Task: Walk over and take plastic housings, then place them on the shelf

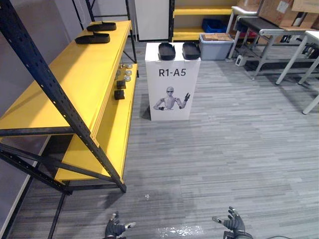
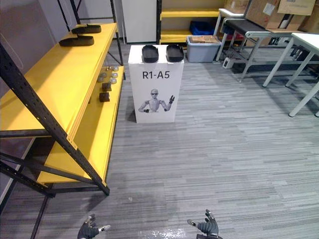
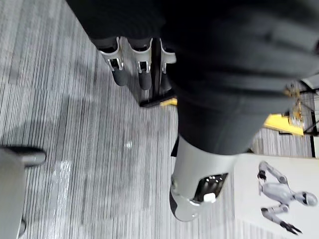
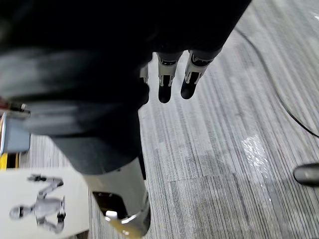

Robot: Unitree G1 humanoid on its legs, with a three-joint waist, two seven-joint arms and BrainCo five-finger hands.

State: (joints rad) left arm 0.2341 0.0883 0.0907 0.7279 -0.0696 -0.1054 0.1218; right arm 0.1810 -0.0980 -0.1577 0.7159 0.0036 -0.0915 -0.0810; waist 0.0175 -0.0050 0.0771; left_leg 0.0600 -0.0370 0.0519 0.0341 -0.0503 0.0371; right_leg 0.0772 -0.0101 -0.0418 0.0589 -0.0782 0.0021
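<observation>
Housings (image 1: 166,51) well ahead of right hand (image 1: 234,224)

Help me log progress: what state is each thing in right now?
Left robot hand: open, empty.
Right robot hand: open, empty.
Stand housings: lying on the white stand, untouched.
Shelf housings: lying on the yellow shelf, top level.

The right hand (image 4: 107,64) hangs with relaxed fingers (image 4: 191,74) above the grey striped floor (image 4: 224,164), near a white stand (image 4: 30,196) bearing a robot picture.
</observation>
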